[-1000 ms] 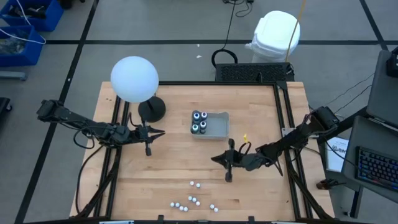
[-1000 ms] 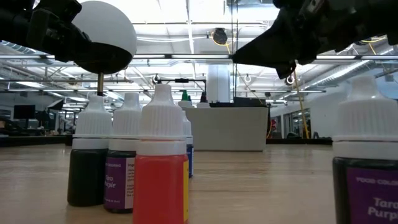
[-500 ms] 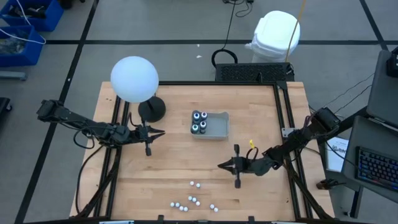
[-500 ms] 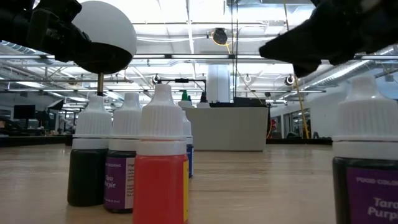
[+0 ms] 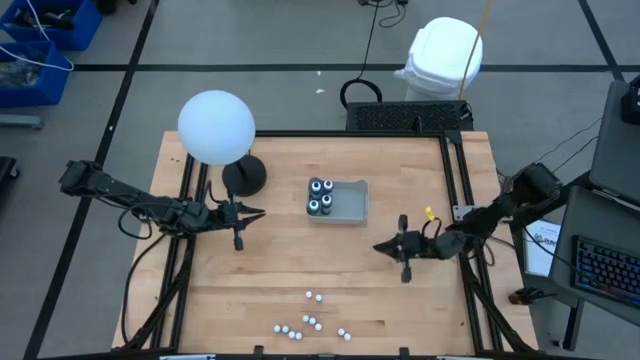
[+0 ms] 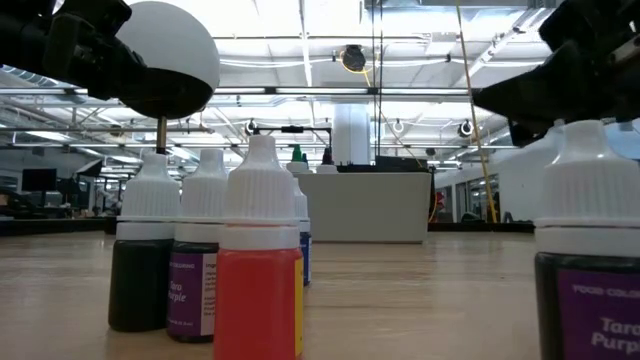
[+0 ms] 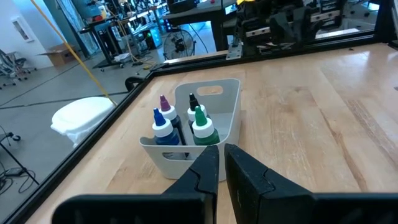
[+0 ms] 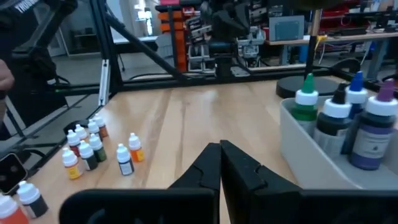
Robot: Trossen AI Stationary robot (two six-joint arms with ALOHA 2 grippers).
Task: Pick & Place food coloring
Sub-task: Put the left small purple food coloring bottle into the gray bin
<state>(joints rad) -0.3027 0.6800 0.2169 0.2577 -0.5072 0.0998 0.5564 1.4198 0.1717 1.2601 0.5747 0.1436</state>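
The food coloring stands in two groups. Four bigger bottles (image 5: 320,196) stand upright in the left end of a grey tray (image 5: 350,203) at the table's middle; they show also in the left wrist view (image 7: 180,121) and the right wrist view (image 8: 348,118). Several tiny white-capped vials (image 5: 310,321) stand upright by the near edge, close up in the low view (image 6: 260,250). My left gripper (image 5: 262,211) hovers left of the tray, shut and empty (image 7: 221,148). My right gripper (image 5: 378,247) hovers right of centre, nearer than the tray, shut and empty (image 8: 220,145).
A white globe lamp (image 5: 216,127) on a black round base (image 5: 244,177) stands at the far left of the table. Black frame rails (image 5: 455,200) run along the table's sides. Bare wood lies between the tray and the vials.
My right gripper has drawn back toward the table's right edge, away from the table's middle, and has stayed shut and empty. The bottles, vials and tray have not moved.
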